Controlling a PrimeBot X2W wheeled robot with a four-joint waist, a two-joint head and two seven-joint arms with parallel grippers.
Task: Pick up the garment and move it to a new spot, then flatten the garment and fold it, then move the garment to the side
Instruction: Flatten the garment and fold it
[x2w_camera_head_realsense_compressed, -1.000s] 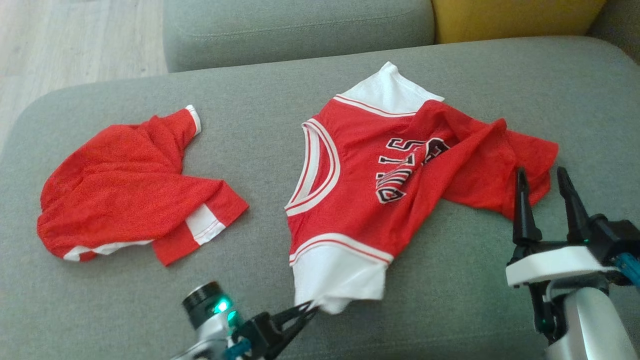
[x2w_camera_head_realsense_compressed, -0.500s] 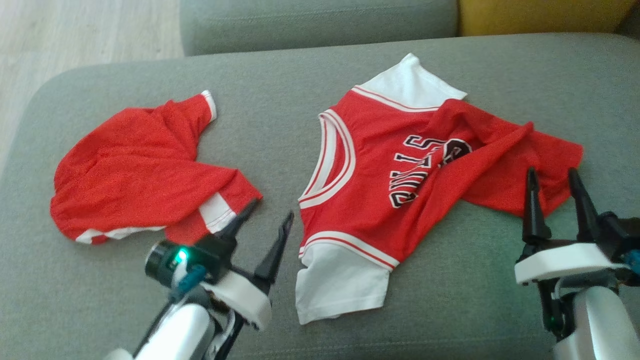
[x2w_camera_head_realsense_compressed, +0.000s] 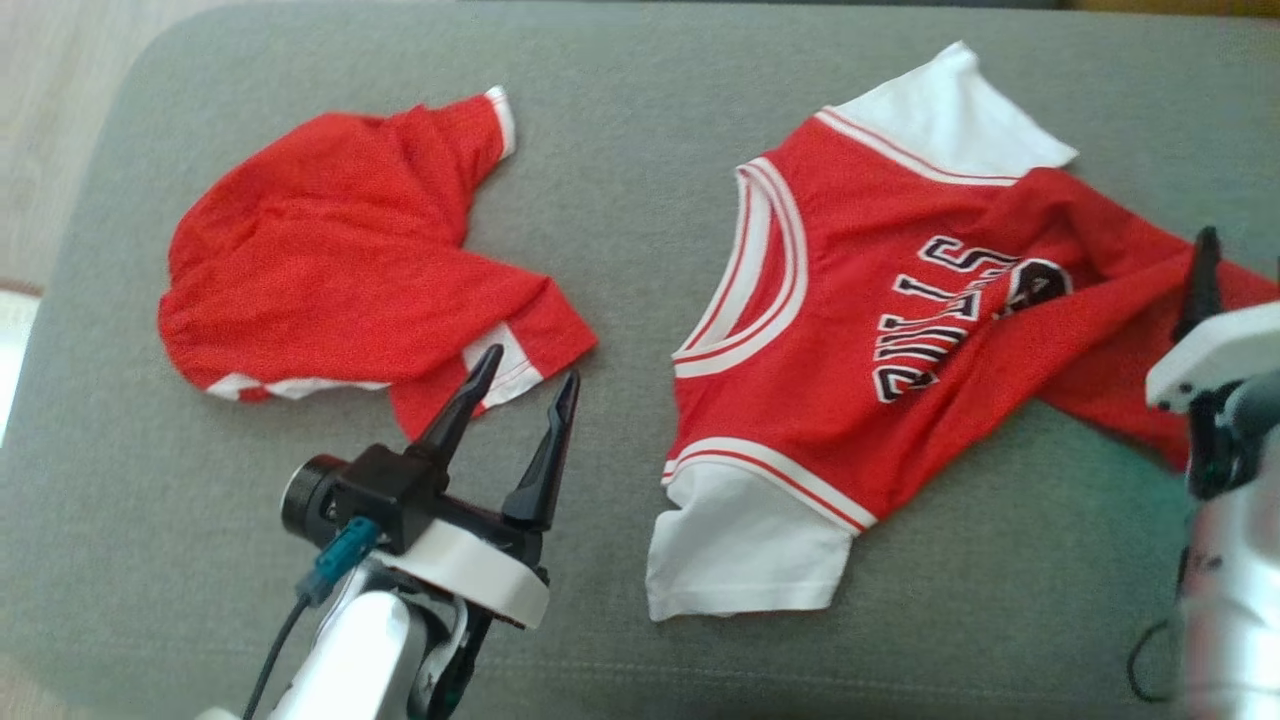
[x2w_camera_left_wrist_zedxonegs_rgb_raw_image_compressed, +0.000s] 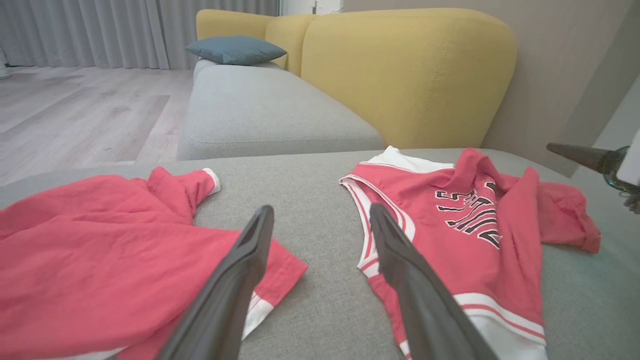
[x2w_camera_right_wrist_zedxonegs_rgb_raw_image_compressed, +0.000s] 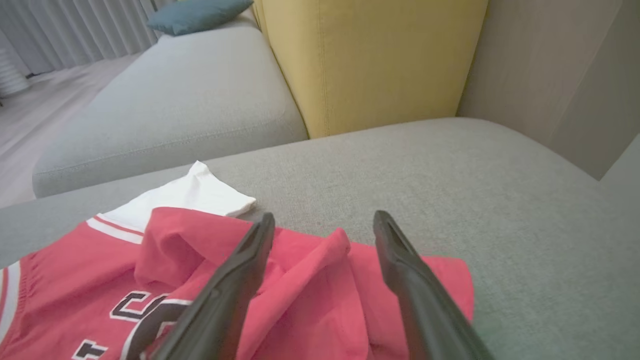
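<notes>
Since a second ago our left gripper (x2w_camera_head_realsense_compressed: 531, 365) has let go of the jersey's (x2w_camera_head_realsense_compressed: 840, 300) white sleeve (x2w_camera_head_realsense_compressed: 740, 545), which it had pinched, and has drawn off toward 10 o'clock. Its jaws now stand wide apart over the gap between the two garments, holding nothing. Our head has tipped too, so the whole picture has slid; the clothes have not travelled.

The jersey lies on the sofa (x2w_camera_head_realsense_compressed: 620, 130) at 3 o'clock of the head view's middle, collar toward 9 o'clock, the freed sleeve flat at its 7 o'clock corner. Its far half is rumpled: a fold (x2w_camera_head_realsense_compressed: 1050, 340) runs across the chest and hides part of the lettering. The shorts (x2w_camera_head_realsense_compressed: 330, 250) lie apart at 10 o'clock, one leg just beside our left fingertips. Our right gripper (x2w_camera_right_wrist_zedxonegs_rgb_raw_image_compressed: 325, 217) hangs at the jersey's 3 o'clock edge, jaws apart, straddling a ridge of red cloth; we cannot tell whether it touches.

We judge the flattening half done. If the right jaws close on that ridge they may take two layers, and a pull would drag the whole jersey instead of opening the fold. If the left gripper drops where it hangs, it may snag the shorts' leg. Thin cloth could also slip from a shallow pinch.
</notes>
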